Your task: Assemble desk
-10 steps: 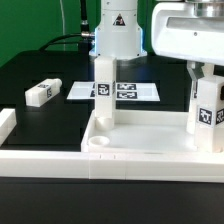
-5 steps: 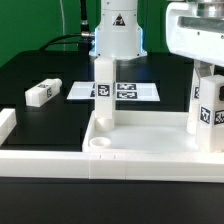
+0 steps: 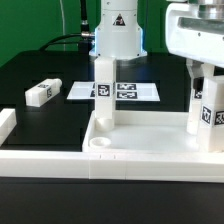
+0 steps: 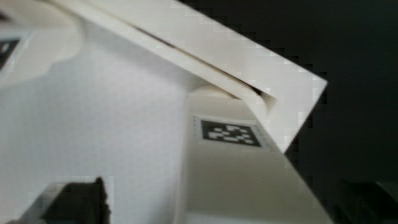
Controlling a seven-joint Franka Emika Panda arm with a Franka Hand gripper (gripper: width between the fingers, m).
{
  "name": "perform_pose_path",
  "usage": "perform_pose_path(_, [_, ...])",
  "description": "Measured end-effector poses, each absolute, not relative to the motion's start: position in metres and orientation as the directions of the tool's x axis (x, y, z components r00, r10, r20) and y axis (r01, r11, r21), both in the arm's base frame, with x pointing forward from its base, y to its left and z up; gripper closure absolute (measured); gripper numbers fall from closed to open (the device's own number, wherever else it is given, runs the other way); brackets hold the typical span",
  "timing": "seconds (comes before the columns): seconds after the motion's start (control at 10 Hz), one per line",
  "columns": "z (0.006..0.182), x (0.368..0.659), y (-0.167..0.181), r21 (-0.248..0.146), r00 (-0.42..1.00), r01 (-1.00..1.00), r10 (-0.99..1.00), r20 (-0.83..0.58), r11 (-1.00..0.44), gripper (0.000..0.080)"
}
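The desk shows as one white tabletop (image 3: 150, 140) and four white legs in the exterior view. The tabletop is a smooth plastic tray with a raised rim, lying on the black table (image 3: 40, 75) toward the exterior view's right, with a round socket (image 3: 100, 144) in its near corner. Three legs stand upright in it: one leg (image 3: 103, 92) at the far corner on the exterior view's left, a second leg (image 3: 208, 112) at the exterior view's right, and a third just behind the second. All three are short square posts carrying black-and-white square tags. The fourth leg (image 3: 43, 92) lies flat on the table, well apart from the tray, toward the exterior view's left.

The gripper (image 3: 203, 72) hangs over the top of the second leg, its dark fingers at either side of the post's upper end. They stand clear of the leg. The wrist view shows that tagged leg (image 4: 231, 150) close up against the tray's rim (image 4: 196, 50), with two dark fingertips (image 4: 75, 200) at the frame's edge.

One flat marker board (image 3: 115, 91) lies behind the tray. One low white border wall (image 3: 40, 160) runs along the table's near side.
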State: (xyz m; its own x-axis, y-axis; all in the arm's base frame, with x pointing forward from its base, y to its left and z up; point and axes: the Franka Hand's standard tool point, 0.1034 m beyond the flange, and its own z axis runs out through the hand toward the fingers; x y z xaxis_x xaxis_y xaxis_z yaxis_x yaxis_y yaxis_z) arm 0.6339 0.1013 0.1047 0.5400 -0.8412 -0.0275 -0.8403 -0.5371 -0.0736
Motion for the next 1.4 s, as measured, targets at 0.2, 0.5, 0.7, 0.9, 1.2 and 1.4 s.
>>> perform_pose_path(0.2, [0.1046, 0.6337, 0.1019, -0.072, 0.686, -0.726, -0.727, -0.008, -0.684, 0.0150])
perform_pose_path(0.5, [0.1046, 0.6335, 0.1026, -0.069, 0.830, -0.556, -0.558, 0.009, -0.828, 0.0150])
perform_pose_path(0.7, [0.1044, 0.6334, 0.1029, -0.054, 0.923, -0.383, -0.385, 0.028, -0.922, 0.0150])
perform_pose_path(0.9, [0.1043, 0.6333, 0.1025, -0.042, 0.966, -0.254, -0.255, 0.037, -0.966, 0.0150])
perform_pose_path(1.2, [0.1044, 0.6333, 0.1010, -0.019, 0.993, -0.109, -0.110, 0.045, -0.994, 0.0150])
perform_pose_path(1.4, [0.1040, 0.6331, 0.0993, -0.006, 0.999, 0.002, 0.002, 0.046, -1.000, 0.0150])
